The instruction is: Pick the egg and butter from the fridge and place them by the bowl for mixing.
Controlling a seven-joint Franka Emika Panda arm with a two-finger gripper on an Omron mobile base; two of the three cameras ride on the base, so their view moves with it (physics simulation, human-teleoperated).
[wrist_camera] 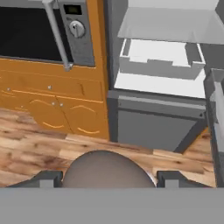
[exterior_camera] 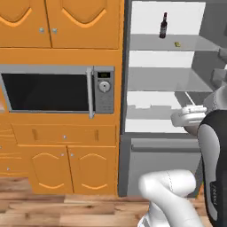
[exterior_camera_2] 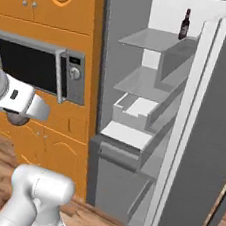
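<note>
In the hand view the egg [wrist_camera: 105, 166], roundish and beige-grey, sits between my two dark fingertips [wrist_camera: 47, 178]; my gripper [wrist_camera: 109, 177] is shut on the egg, held in the air above the wooden floor. The fridge [exterior_camera: 155, 80] stands open in front of me with its white inside and grey shelves. The butter [exterior_camera: 176, 44] is a tiny yellow block on the upper shelf, to the right of a dark bottle [exterior_camera: 163, 25]. My hand [exterior_camera: 188, 116] hovers before the lower shelf and the pale drawer [wrist_camera: 159, 61]. The bowl is out of view.
The open fridge door [exterior_camera_2: 201, 147] stands at the right. A microwave [exterior_camera: 53, 91] with a silver handle is set into orange cabinets [exterior_camera: 62, 168] to the fridge's left. Wooden floor [wrist_camera: 39, 140] lies below.
</note>
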